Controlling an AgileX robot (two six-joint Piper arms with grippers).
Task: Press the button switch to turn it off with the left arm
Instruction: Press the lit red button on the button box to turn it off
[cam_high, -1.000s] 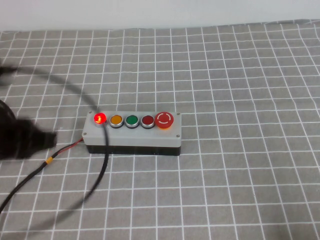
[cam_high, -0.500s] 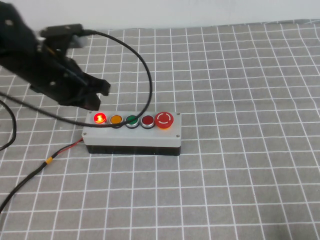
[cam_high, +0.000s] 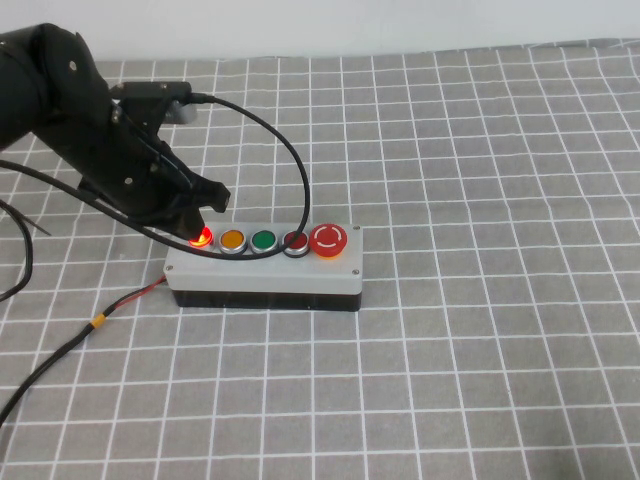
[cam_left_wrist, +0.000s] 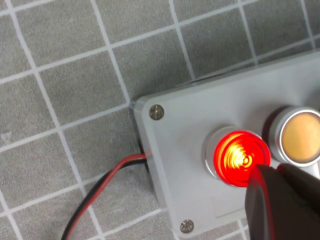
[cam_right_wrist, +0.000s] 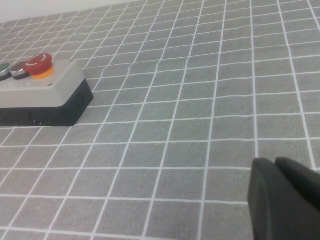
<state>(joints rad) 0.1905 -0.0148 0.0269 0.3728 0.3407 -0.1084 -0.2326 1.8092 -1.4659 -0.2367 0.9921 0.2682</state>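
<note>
A grey switch box (cam_high: 265, 270) lies on the checked cloth with a row of buttons on top: a lit red button (cam_high: 202, 238) at its left end, then orange (cam_high: 232, 240), green (cam_high: 263, 240), dark red (cam_high: 296, 241) and a large red mushroom button (cam_high: 328, 240). My left gripper (cam_high: 192, 222) is shut and its tip sits right at the lit red button (cam_left_wrist: 241, 157), which still glows. Off to the right, my right gripper (cam_right_wrist: 285, 200) is shut and hangs low over the cloth, holding nothing; the high view does not show it.
A black cable (cam_high: 270, 140) loops from the left arm across the box's top. A red and black lead (cam_left_wrist: 100, 187) and a thicker black cable (cam_high: 60, 360) run from the box's left end toward the near left corner.
The left arm swung in from the left edge and came down, so its tip now rests at the lit red button. The button stays lit.
</note>
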